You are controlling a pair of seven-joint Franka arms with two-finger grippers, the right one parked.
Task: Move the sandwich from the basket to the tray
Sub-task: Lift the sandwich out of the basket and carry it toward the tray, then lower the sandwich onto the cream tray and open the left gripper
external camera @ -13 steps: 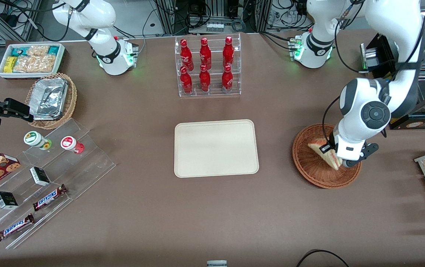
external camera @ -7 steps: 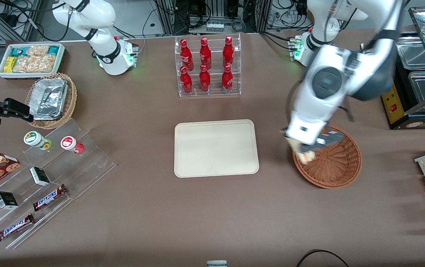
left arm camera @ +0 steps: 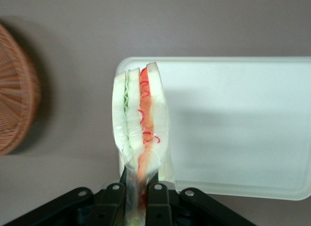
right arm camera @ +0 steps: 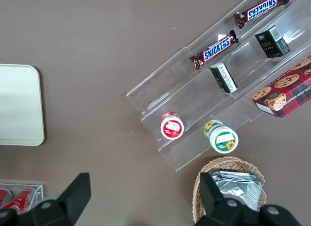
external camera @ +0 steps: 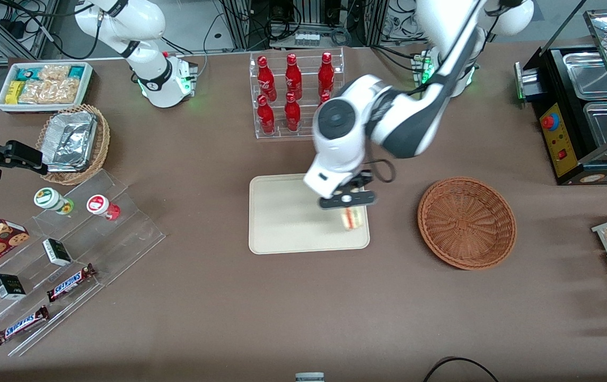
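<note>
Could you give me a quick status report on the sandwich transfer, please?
Gripper shut on sandwich, over the tray edge nearest the basket. Sandwich not yet set down. Basket holds nothing. Nothing on the tray.

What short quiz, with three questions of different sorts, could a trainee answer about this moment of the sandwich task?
1. True or false: the wicker basket holds the sandwich.
2. Multiple choice: the left gripper is (A) open above the basket, (B) shut on the sandwich above the tray, (C) resting open on the table.
3. Fill in: over the tray, the sandwich hangs near the edge that faces the ____.

Key:
1. False; the basket has nothing in it.
2. B; the fingers pinch one end of the wedge.
3. Basket.
</note>
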